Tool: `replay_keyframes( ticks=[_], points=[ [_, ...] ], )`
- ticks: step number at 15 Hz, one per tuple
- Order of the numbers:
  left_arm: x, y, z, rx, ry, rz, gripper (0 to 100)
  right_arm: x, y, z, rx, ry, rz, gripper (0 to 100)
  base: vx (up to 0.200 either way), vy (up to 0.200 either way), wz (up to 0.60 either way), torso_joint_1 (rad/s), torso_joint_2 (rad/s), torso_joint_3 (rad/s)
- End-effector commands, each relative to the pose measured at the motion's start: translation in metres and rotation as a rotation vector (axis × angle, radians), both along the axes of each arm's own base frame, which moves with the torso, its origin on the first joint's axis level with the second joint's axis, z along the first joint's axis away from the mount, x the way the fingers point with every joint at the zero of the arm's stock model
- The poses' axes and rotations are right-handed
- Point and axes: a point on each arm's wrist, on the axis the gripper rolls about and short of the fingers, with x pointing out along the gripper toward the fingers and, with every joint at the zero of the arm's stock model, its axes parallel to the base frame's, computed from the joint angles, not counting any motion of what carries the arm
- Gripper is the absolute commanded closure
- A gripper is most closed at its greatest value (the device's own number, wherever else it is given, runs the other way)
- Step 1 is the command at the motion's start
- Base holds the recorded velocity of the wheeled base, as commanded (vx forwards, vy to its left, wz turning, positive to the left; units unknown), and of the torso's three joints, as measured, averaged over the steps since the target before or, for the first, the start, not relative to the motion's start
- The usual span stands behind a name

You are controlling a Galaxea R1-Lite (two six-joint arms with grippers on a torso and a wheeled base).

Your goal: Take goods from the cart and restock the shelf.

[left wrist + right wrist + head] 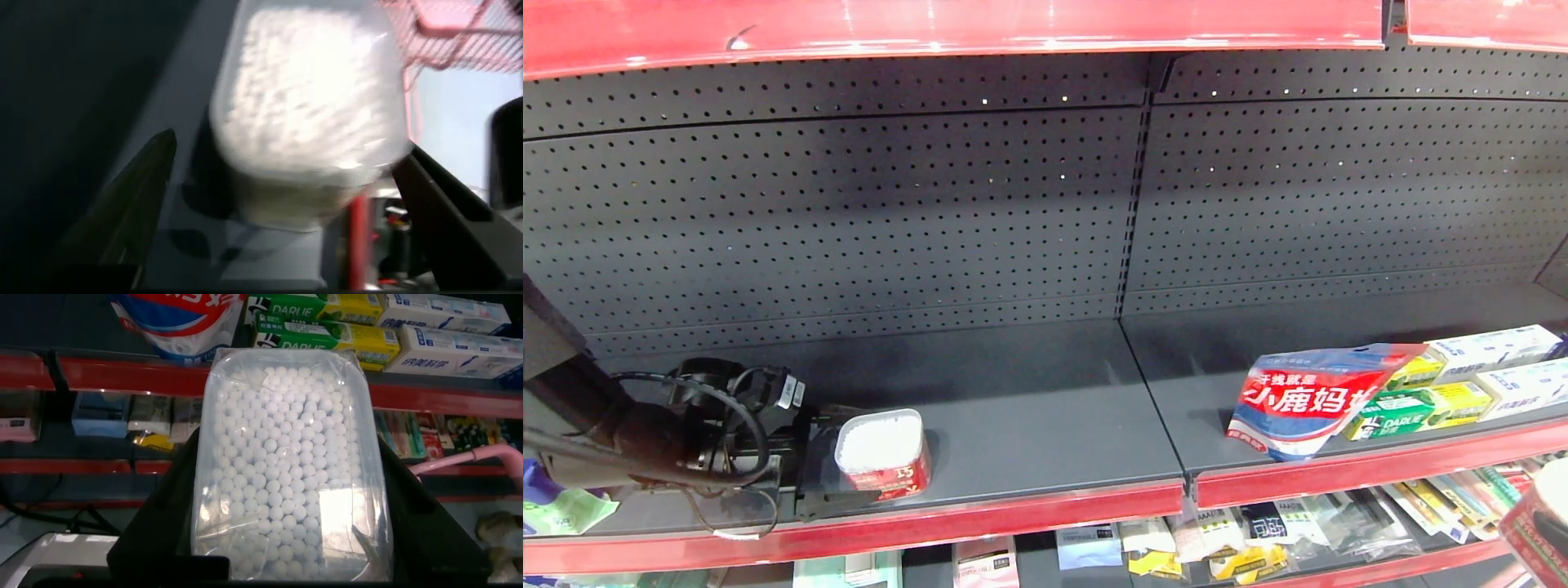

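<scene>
Left gripper (854, 453) first: its fingers stand spread, not pinching, and the clear plastic tub of white swab tips with a red label (882, 445) sits upright between them on the dark grey metal shelf (1045, 425), near its front lip. That placing looks done, so the call now is a straight pull-back without clipping the tub. Over to the right gripper (286, 441): its fingers are clamped on both sides of a second clear tub of white swab tips (282, 514), out in front of the shelf. It wants lifting in next.
</scene>
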Motion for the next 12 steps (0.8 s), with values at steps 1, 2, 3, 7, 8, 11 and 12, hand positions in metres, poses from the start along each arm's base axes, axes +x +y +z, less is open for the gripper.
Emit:
replay_keyframes(
  ticks=[1, 2, 3, 7, 8, 11, 12],
  points=[
    [-0.023, -0.002, 0.027, -0.050, 0.011, -0.016, 0, -0.001, 0.000, -0.003, 0.003, 0.007, 0.004, 100, 0.000, 0.000, 0.00, 0.000, 0.00, 0.000],
    [-0.029, -0.003, 0.034, -0.062, 0.016, -0.022, 0, -0.001, 0.000, -0.003, 0.003, 0.008, 0.004, 100, 0.000, 0.000, 0.00, 0.000, 0.00, 0.000],
    [-0.031, -0.002, 0.037, -0.064, 0.012, -0.018, 0, -0.001, 0.000, -0.003, 0.003, 0.008, 0.005, 100, 0.000, 0.000, 0.00, 0.000, 0.00, 0.000],
    [-0.040, 0.007, 0.065, -0.063, -0.062, 0.019, 0, -0.001, 0.000, -0.002, 0.007, 0.003, 0.009, 100, 0.000, 0.000, 0.00, 0.000, 0.00, 0.000],
    [-0.042, 0.007, 0.071, -0.065, -0.066, 0.022, 0, -0.001, 0.000, -0.002, 0.007, 0.003, 0.010, 100, 0.000, 0.000, 0.00, 0.000, 0.00, 0.000],
    [-0.047, 0.004, 0.104, -0.088, -0.046, 0.061, 0, -0.001, 0.000, -0.003, 0.007, 0.006, 0.012, 100, 0.000, 0.000, 0.00, 0.000, 0.00, 0.000],
    [-0.046, 0.003, 0.109, -0.091, -0.029, 0.073, 0, -0.001, 0.001, -0.003, 0.007, 0.006, 0.015, 100, 0.000, 0.000, 0.00, 0.000, 0.00, 0.000]
  ],
)
